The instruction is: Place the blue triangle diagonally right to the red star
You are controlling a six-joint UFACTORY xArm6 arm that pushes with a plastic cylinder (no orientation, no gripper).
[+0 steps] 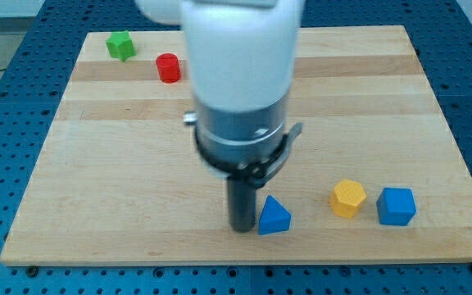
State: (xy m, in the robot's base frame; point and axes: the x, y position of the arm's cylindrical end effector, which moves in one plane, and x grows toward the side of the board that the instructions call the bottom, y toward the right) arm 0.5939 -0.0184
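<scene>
The blue triangle (274, 217) lies near the board's bottom edge, a little right of centre. My tip (243, 228) stands on the board right against the triangle's left side. The arm's white and grey body fills the middle of the view above it. No red star shows; the only red block is a red cylinder (168, 67) near the top left, and the arm may hide other blocks behind it.
A green block (121, 45) sits at the top left corner. A yellow hexagon (348, 197) and a blue cube (397, 206) lie right of the triangle near the bottom edge. The wooden board (97, 164) rests on a blue perforated table.
</scene>
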